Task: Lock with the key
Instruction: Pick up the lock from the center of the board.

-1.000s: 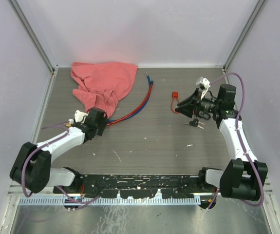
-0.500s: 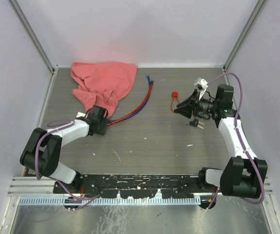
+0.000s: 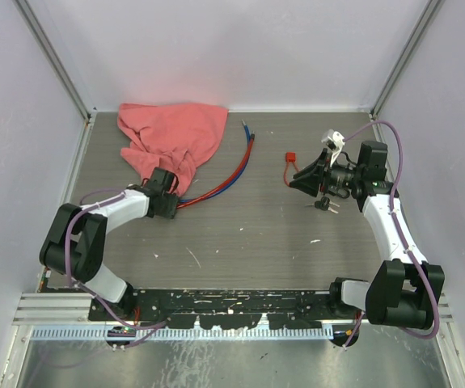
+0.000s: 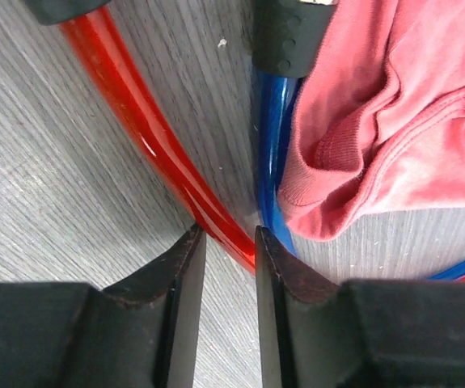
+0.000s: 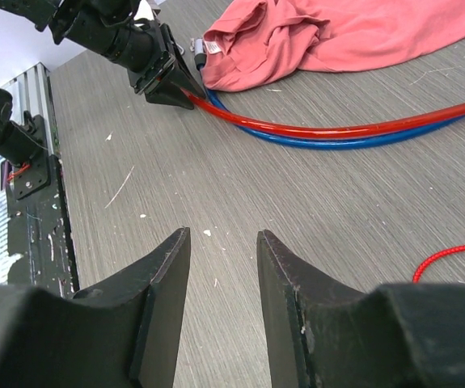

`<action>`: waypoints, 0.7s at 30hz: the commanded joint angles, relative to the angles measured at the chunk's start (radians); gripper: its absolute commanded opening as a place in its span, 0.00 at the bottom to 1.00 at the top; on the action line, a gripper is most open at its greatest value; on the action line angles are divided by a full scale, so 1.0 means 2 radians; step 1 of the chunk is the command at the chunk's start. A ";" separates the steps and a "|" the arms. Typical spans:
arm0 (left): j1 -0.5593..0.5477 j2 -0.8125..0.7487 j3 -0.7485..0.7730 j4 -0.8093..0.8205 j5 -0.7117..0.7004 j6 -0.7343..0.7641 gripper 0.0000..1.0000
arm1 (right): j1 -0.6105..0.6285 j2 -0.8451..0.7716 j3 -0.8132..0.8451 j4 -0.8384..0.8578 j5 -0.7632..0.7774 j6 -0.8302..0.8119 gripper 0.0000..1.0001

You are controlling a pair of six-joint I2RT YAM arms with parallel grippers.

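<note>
keys [image 3: 326, 204] lie on the worktop [image 3: 248, 234] just beside the right claw [image 5: 220, 234], back of its fingertips, not between them. that claw's spread apart and empty. left claw [image 4: 230, 238] straddles the red cable [image 4: 135, 121], can't tell if it's clamped.

Looked down from behind the bases over the whole table [image 3: 256, 234]. At the left wrist, pressed close on red cable [image 4: 147, 149], blue cable [image 4: 268, 153], cloth [image 4: 394, 113]. At the right wrist, faced those and the left gripper [image 5: 190, 94] from afar, low.
</note>
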 commanded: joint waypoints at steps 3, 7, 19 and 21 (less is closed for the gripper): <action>0.005 0.027 0.030 -0.083 -0.007 0.012 0.18 | 0.002 -0.004 0.018 0.001 0.002 -0.011 0.44; 0.005 0.033 0.038 -0.092 0.000 0.026 0.04 | 0.002 -0.004 0.018 0.000 0.002 -0.013 0.44; 0.004 -0.136 -0.038 -0.037 -0.037 0.078 0.00 | 0.004 0.000 0.016 0.001 -0.003 -0.014 0.43; 0.004 -0.182 -0.059 -0.013 -0.039 0.096 0.00 | 0.006 0.002 0.014 0.005 -0.004 -0.010 0.43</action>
